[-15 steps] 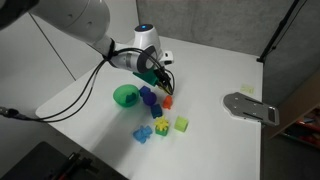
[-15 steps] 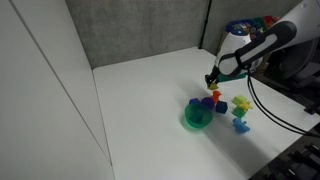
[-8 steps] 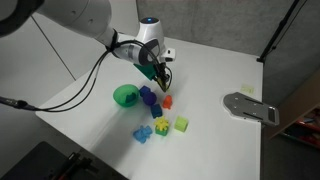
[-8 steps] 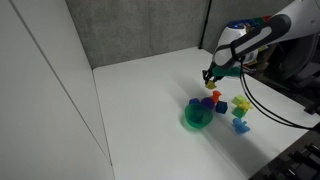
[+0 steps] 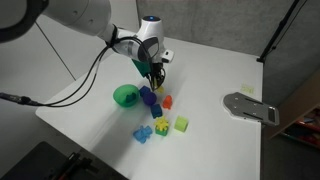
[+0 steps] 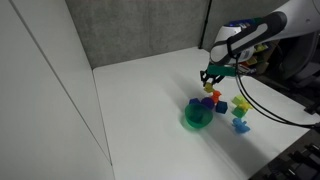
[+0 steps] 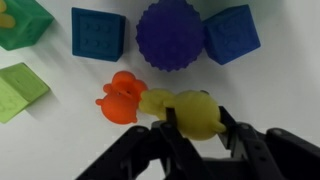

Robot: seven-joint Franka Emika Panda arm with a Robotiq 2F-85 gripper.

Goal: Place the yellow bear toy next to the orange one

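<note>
In the wrist view my gripper (image 7: 196, 120) is shut on the yellow bear toy (image 7: 185, 108), with a finger on each side of its rounded body. The bear's head end hangs higher than the orange figure (image 7: 122, 97) just to its left. In both exterior views the gripper (image 5: 156, 78) (image 6: 208, 77) points down well above the table. It hangs near the orange figure (image 5: 167, 101) at the edge of the toy cluster. The bear is small but can be made out there.
Two blue blocks (image 7: 98, 33) (image 7: 232, 33) and a purple ball (image 7: 170, 35) lie just beyond the orange figure. A green bowl (image 5: 125, 95), a lime cube (image 5: 181, 124), a chunky yellow piece (image 5: 160, 125), a light-blue figure (image 5: 143, 133) and a grey metal plate (image 5: 250, 106) share the table.
The wrist has swung from a slanted pose to nearly vertical, and the gripper has shifted slightly, still holding the yellow bear in the air near the orange figure. The other toys have not moved.
</note>
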